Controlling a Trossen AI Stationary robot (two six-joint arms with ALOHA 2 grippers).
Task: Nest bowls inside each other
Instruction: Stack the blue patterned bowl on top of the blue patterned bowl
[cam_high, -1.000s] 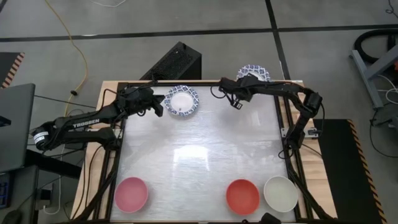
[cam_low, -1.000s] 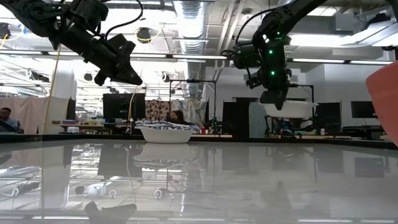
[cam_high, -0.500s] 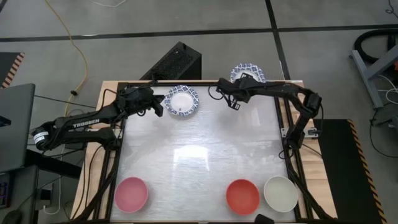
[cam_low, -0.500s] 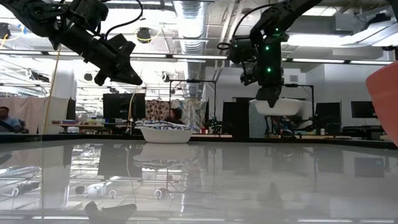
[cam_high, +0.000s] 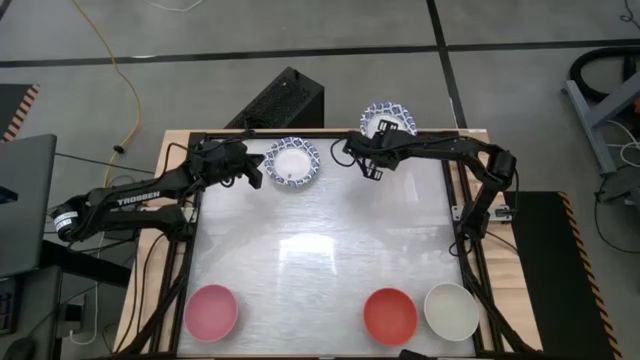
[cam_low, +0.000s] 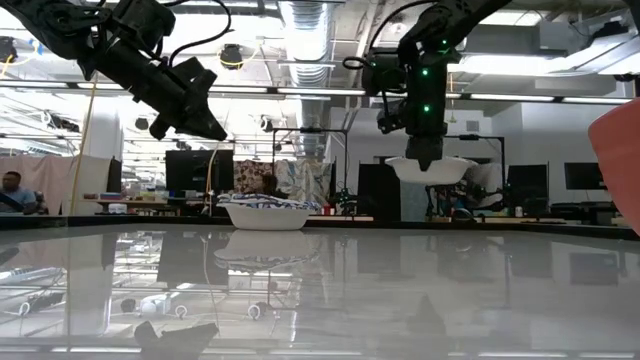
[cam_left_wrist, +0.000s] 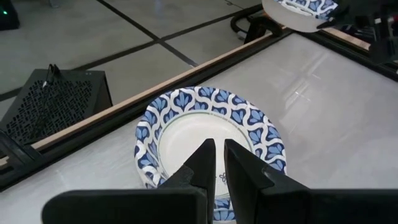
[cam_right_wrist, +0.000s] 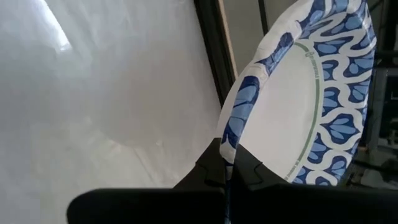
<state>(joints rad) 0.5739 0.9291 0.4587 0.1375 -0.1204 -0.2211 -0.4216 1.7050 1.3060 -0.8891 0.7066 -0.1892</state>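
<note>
Right gripper (cam_right_wrist: 229, 167) on blue-patterned bowl (cam_right_wrist: 305, 93) rim.

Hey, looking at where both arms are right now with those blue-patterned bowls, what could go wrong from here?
1. The right gripper pinches the carried blue-patterned bowl only by its thin rim, high above the table; it may tilt or slip out.
2. The left gripper hovers shut above and just left of the blue-patterned bowl on the table, so the incoming bowl or right arm might hit it.
3. A tilted release may leave the bowl crooked instead of nested.

Lab: exposed ceiling ducts (cam_low: 310, 20), monitors (cam_low: 195, 170).
</note>
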